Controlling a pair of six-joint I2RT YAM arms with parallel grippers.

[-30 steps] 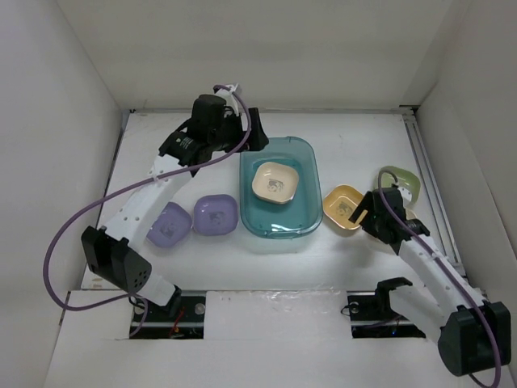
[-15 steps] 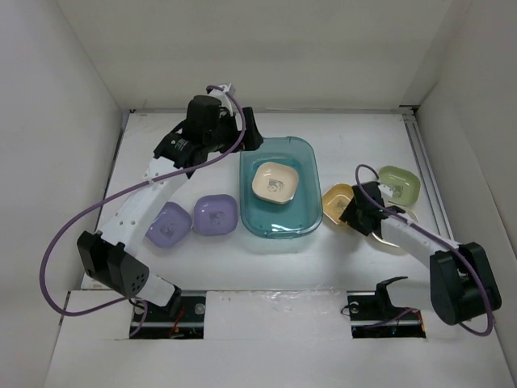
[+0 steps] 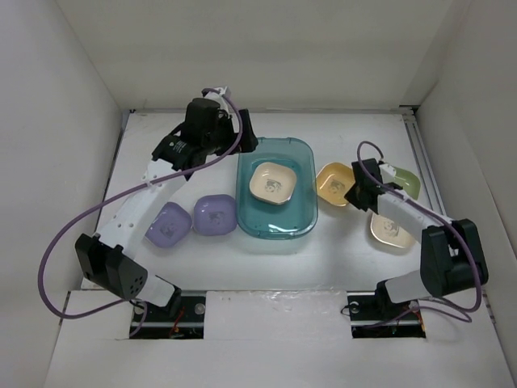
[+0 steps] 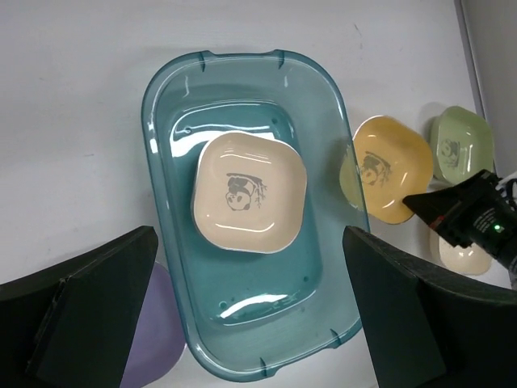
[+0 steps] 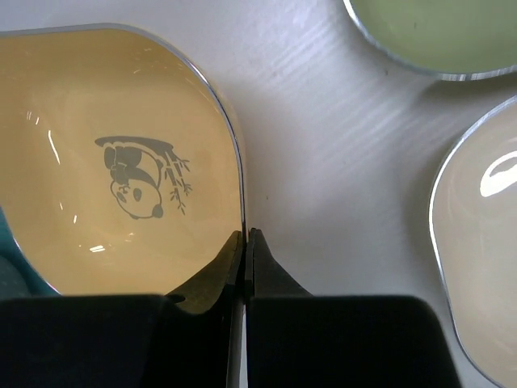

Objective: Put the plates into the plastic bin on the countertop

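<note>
Pinching the yellow plate's rim with the right gripper, just beside the bin and not yet inside. Looks like the carry step. Holding nothing in the left gripper, spread wide above the bin's far end. Already got one cream plate in there. Next, probably: needs lifting over the wall, shifting inward, then letting go clear of the cream one.

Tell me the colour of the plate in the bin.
Cream plate, clearest in left wrist view.
</note>
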